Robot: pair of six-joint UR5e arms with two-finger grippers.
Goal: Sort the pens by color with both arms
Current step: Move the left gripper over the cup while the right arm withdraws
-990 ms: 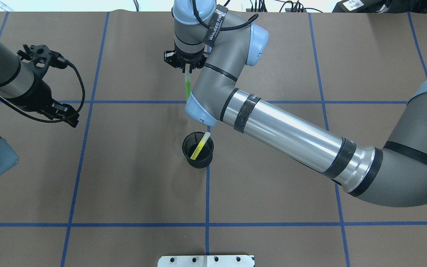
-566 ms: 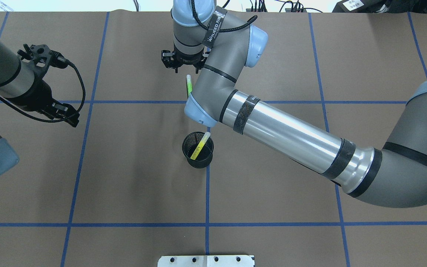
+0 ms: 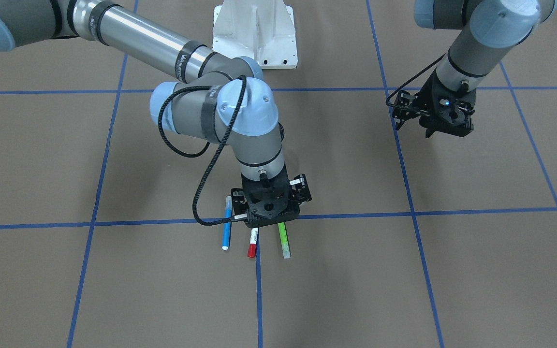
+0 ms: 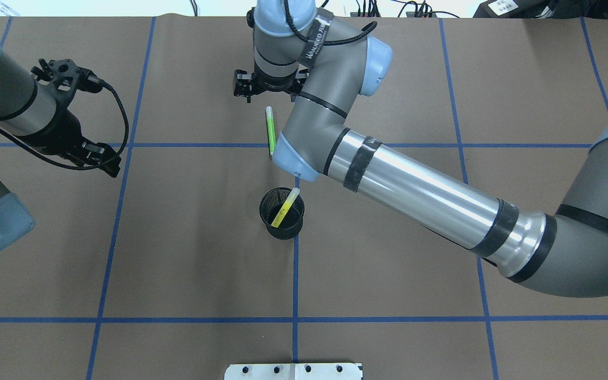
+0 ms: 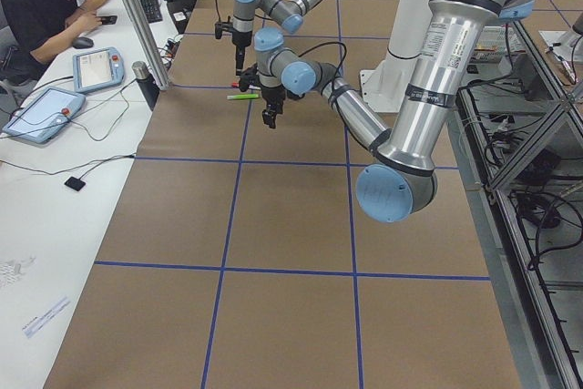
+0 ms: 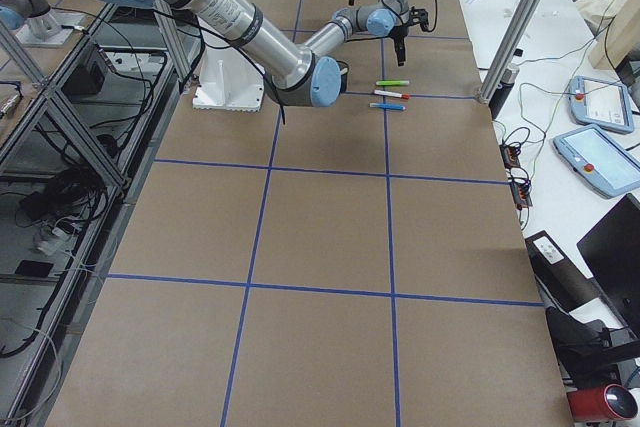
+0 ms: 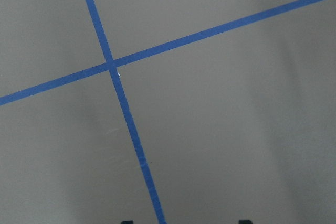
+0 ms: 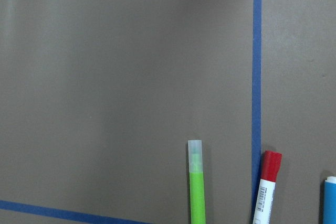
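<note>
1. Your right gripper hangs over the row of pens on the table. Its jaws are spread and nothing shows between them.
2. Your left gripper sits well off to the robot's left over bare table. Its fingers are apart and it is empty.
3. The green pen, red-capped white pen and blue pen lie flat, side by side but apart. Their long axes run away from the robot, and green is leftmost for the robot.
4. The yellow pen leans in the black mesh cup, which stands between the row and the robot's base. Its top tips away from the robot and to its right.
5. Judgement: the right gripper is the nearer one and the cup lies base-ward of it. Note that arm's own light-blue wrist joint overhanging just beyond the cup, and the rim crowding the pen.
</note>
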